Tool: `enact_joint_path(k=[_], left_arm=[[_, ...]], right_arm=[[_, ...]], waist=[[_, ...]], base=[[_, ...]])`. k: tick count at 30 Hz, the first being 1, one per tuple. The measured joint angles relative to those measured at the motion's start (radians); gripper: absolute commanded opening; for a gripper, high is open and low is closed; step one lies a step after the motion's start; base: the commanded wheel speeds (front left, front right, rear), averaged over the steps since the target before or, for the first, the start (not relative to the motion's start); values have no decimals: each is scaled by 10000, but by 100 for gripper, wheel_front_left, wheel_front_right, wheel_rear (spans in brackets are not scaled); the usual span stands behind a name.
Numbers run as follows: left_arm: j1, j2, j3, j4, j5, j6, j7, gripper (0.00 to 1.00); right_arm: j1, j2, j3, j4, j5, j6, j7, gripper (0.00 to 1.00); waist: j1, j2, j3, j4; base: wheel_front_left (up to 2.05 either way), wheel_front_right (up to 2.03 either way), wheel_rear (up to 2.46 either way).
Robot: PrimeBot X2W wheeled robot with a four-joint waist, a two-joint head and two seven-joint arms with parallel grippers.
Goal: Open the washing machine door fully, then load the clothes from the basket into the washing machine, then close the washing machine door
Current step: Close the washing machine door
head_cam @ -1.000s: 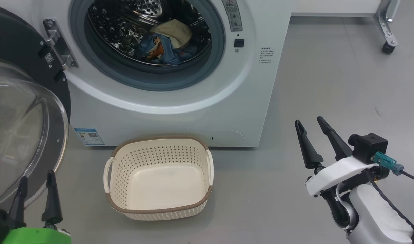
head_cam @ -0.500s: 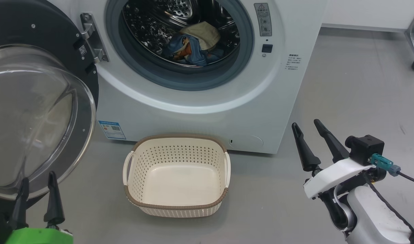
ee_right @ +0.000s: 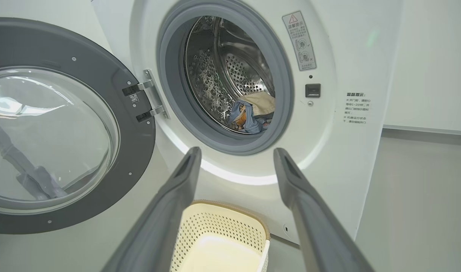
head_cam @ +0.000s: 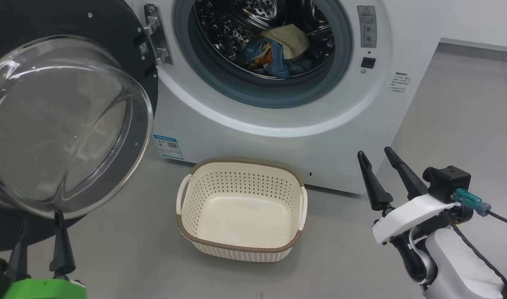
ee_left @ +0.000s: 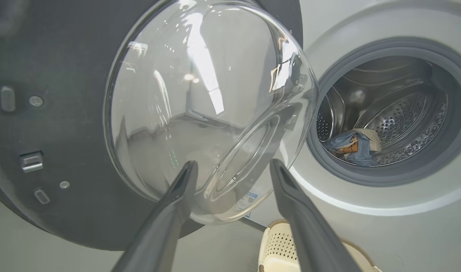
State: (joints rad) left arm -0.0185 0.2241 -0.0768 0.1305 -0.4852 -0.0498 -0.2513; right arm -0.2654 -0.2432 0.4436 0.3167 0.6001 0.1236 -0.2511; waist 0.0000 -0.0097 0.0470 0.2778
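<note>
Dark fingers [head_cam: 62, 245] of the left arm's jaws stand at the near left, set apart with nothing between them. They sit just under the lower edge of the washing machine door [head_cam: 70, 124]. At the near right, the right arm's jaws are likewise spread and empty, their fingers [head_cam: 371, 182] well apart from the door.

On the grey floor [head_cam: 133, 257], between the two arms and a little farther off, the basket [head_cam: 245, 248] sits upright and empty, just in front of the washing machine [head_cam: 278, 137].

The door is swung wide open to the left, its glass bowl bulging toward the near side. Its hinge [head_cam: 155, 35] is on its right edge, so the free edge lies left, on the left arm's side. With the clothes [head_cam: 274, 52] already lying in the drum [head_cam: 236, 25] at the far end, closing looks like the step in hand. I judge that the left arm is the nearer one for it, and that the push must carry the free edge rightward and away toward the gasket [head_cam: 278, 93].

The basket lies low beneath that swing; whether the door's rim clears it I cannot tell.
</note>
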Motion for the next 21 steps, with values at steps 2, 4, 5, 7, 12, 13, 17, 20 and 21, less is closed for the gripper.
enact_joint_path(k=[2, 4, 5, 7, 12, 13, 17, 20, 21], left_arm=[[-3, -4, 33, 8, 4, 2, 0, 100], [-6, -12, 44, 12, 13, 4, 0, 100], [-9, -17, 44, 19, 19, 4, 0, 100], [-14, -23, 46, 54, 25, 4, 0, 100], [-15, -33, 46, 81, 38, 10, 0, 100], [-15, -35, 48, 86, 58, 10, 0, 100], [-15, -35, 84, 102, 150, 12, 0, 100], [-15, -35, 140, 121, 186, 13, 0, 100], [-15, -35, 155, 121, 186, 13, 0, 100]], right_arm=[[0, -2, -2, 6, 0, 0, 0, 100], [0, -2, -8, 15, 2, 0, 0, 100], [0, -2, -10, 23, 4, 0, 0, 100], [0, -2, -12, 35, 13, 0, 0, 100], [-1, 2, -10, 52, 17, 0, 0, 100], [-1, 4, -12, 52, 25, 0, 0, 100], [-1, 15, -12, 63, 84, 0, 0, 100], [-1, 35, 13, 71, 86, 0, 0, 100], [-1, 48, 27, 73, 86, 0, 0, 100]], waist=[[0, 0, 20, 163], [0, 0, 35, 326], [0, 0, 40, 408], [0, 0, 42, 569], [0, 0, 24, 880], [0, 0, 15, 955], [0, 0, -29, 1241], [0, 0, -64, 1431], [0, 0, -74, 1487]], base=[[0, 0, 0], [0, 0, 0], [0, 0, 0], [0, 0, 0], [0, 0, 0], [0, 0, 0], [0, 0, 0], [0, 0, 0], [0, 0, 0]])
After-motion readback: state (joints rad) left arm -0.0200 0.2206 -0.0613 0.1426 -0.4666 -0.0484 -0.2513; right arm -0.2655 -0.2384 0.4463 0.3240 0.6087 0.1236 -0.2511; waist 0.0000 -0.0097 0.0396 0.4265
